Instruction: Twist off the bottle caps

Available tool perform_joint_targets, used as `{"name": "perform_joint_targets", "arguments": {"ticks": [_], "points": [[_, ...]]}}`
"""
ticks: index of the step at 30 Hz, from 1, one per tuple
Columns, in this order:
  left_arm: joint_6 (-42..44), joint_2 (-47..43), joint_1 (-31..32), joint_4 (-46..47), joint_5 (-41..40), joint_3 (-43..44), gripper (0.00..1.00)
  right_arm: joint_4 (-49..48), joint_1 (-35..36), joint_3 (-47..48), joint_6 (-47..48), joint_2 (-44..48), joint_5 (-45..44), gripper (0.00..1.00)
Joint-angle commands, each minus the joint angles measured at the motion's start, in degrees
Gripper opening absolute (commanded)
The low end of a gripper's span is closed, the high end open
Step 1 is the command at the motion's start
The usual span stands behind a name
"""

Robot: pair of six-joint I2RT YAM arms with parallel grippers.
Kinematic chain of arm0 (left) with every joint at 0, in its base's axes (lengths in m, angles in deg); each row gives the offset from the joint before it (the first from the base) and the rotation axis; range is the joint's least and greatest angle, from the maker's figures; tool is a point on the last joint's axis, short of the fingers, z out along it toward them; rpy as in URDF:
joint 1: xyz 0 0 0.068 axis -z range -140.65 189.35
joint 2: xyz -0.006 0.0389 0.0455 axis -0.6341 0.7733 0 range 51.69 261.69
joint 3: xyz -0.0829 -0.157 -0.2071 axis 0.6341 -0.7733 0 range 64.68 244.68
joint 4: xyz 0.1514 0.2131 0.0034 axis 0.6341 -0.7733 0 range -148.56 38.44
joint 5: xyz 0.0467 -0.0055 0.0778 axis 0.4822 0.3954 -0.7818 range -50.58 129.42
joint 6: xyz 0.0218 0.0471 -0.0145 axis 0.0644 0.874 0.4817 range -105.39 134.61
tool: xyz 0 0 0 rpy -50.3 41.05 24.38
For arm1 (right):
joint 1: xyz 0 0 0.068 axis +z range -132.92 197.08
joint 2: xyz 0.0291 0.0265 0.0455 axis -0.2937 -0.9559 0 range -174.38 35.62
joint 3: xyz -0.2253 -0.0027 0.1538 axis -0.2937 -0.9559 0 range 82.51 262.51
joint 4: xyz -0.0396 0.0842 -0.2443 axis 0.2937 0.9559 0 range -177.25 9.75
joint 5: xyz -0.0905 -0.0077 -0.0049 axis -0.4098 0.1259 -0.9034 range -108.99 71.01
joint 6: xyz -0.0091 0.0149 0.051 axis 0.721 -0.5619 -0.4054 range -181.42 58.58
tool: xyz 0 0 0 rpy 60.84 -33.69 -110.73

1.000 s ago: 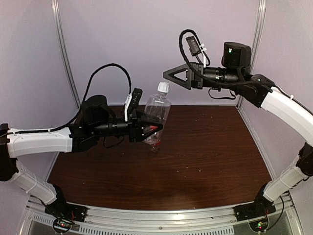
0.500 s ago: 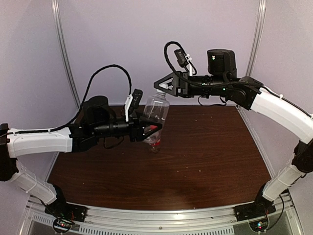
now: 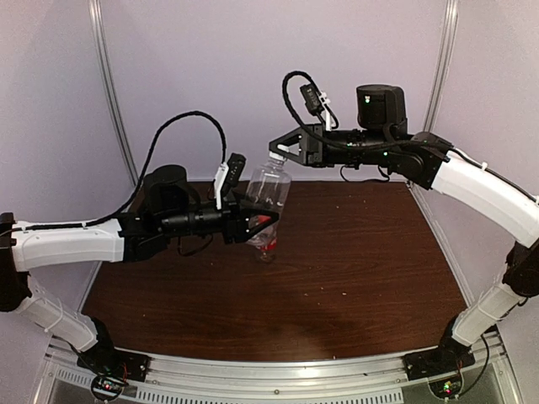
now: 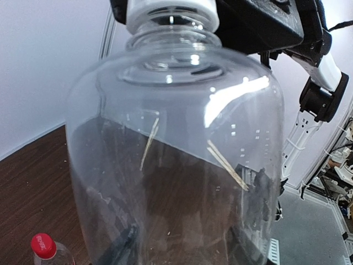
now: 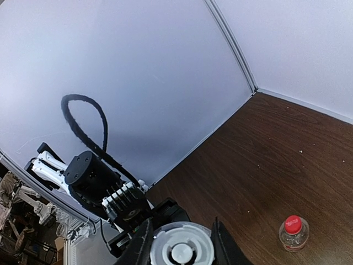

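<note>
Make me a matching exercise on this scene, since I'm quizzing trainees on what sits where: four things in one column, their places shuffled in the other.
Things
1. white cap
2. red cap
3. tall clear bottle
4. small bottle

Places
A. held above the table in the jaws of the left gripper
B. clamped between the jaws of the right gripper
C. standing on the table
D. screwed on top of the small bottle

Pairs: 1-B, 2-D, 3-A, 4-C
</note>
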State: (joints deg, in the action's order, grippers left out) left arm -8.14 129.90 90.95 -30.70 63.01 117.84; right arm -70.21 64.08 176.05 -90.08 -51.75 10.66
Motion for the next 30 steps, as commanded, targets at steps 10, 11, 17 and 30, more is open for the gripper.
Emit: {"name": "perform_joint_targets", "arguments": {"ticks": [10, 11, 17, 30], "points": [[0.6, -1.91, 0.24, 7.63, 10.94, -0.35, 0.47, -7.36, -2.69, -2.56, 10.71, 0.69, 18.46, 0.12], [-0.1, -1.98, 0.24, 9.32, 13.44, -0.67, 0.47, -7.86, -2.9, -2.57, 13.03, 0.52, 22.91, 0.13], [-5.92, -2.06, 0.26, 18.99, 22.95, -2.63, 0.48, -6.92, -3.53, -2.65, 24.69, -0.51, 39.39, 0.26], [-6.26, -1.85, 0.26, 19.39, 21.74, -2.8, 0.47, -7.68, -4.03, -2.42, 22.17, -0.61, 36.64, 0.34]]}}
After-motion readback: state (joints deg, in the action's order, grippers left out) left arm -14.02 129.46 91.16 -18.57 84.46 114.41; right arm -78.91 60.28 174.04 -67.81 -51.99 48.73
